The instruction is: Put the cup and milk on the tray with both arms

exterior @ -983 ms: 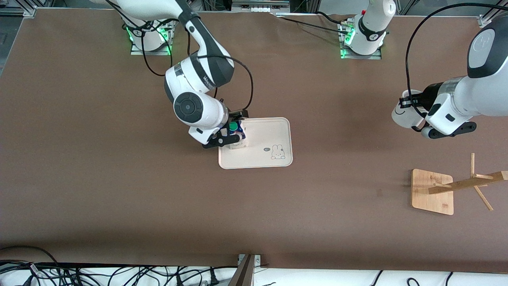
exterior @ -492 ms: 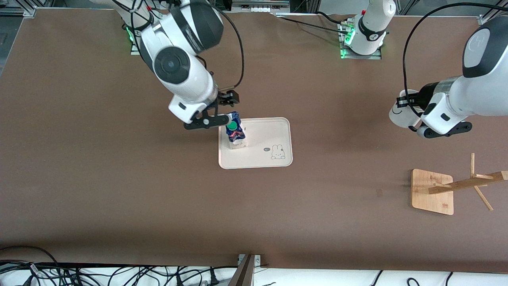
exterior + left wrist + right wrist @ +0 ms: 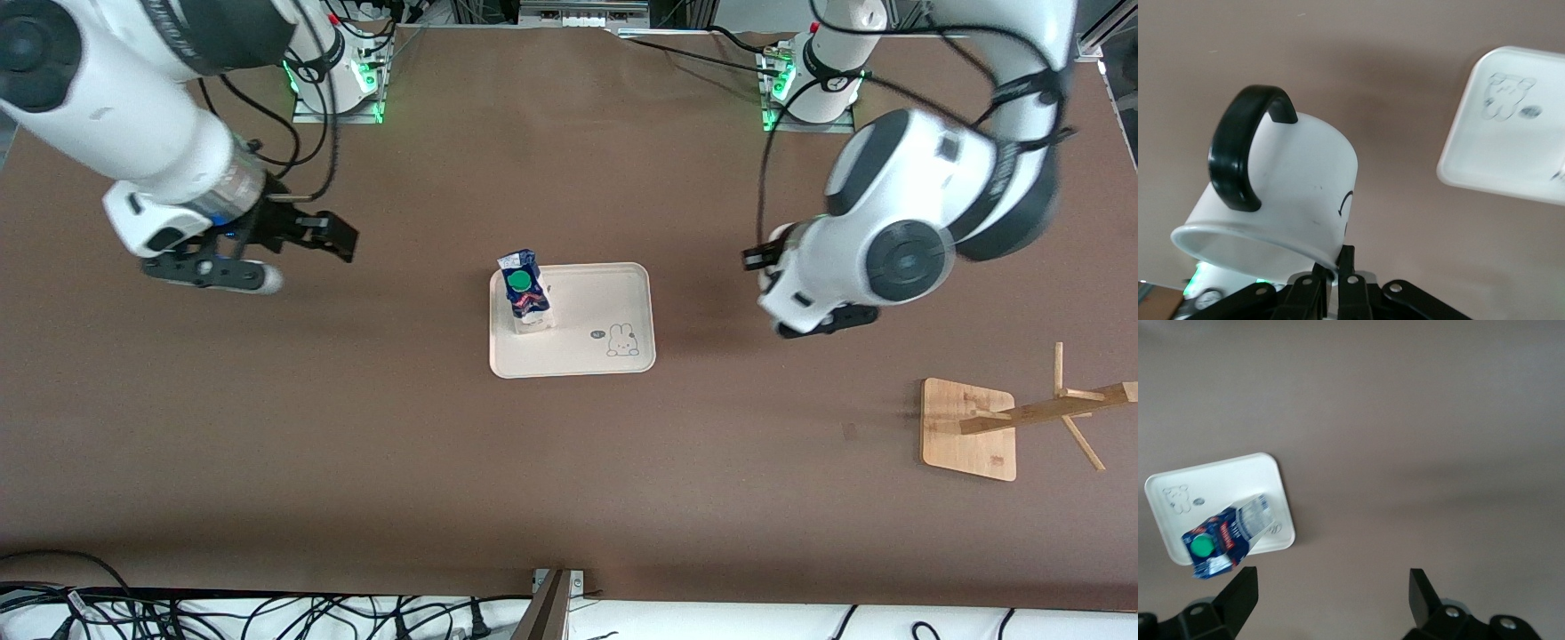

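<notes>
The left gripper (image 3: 1338, 283), clamped on the white mug's (image 3: 1281, 193) rim, should carry it over the bare end of the cream tray (image 3: 622, 293) beside the rabbit drawing and lower it upright, probably clear of the milk carton (image 3: 524, 298). The mug hangs above bare table toward the left arm's end, well apart from the tray. The right gripper (image 3: 302, 253) hangs with fingers apart over the right arm's end.

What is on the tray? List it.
Only the milk carton stands upright on the tray, at its end toward the right arm. The tray surface under the carton is covered.
</notes>
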`<state>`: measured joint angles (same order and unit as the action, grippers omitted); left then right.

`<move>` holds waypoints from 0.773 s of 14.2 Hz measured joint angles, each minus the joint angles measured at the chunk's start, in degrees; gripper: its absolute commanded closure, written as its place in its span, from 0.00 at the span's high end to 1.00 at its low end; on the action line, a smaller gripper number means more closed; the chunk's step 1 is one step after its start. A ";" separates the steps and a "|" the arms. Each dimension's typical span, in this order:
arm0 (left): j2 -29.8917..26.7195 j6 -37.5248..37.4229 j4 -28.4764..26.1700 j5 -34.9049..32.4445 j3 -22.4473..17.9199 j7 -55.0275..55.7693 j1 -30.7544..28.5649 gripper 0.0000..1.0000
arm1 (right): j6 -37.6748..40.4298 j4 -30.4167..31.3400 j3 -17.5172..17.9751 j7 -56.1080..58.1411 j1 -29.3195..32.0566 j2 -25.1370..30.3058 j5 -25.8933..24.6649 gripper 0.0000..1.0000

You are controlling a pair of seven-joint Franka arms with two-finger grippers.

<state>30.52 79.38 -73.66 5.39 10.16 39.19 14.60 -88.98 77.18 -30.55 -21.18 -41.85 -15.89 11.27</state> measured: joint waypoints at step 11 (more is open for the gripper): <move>20.03 20.50 7.84 14.04 0.06 10.42 12.42 0.00 | -1.00 -0.08 -0.26 22.45 20.31 -3.13 -0.21 1.00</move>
<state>50.55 99.88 -65.83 19.43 10.21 49.61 27.02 -89.98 77.10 -30.81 1.28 -21.54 -19.02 11.07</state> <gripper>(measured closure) 0.925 0.000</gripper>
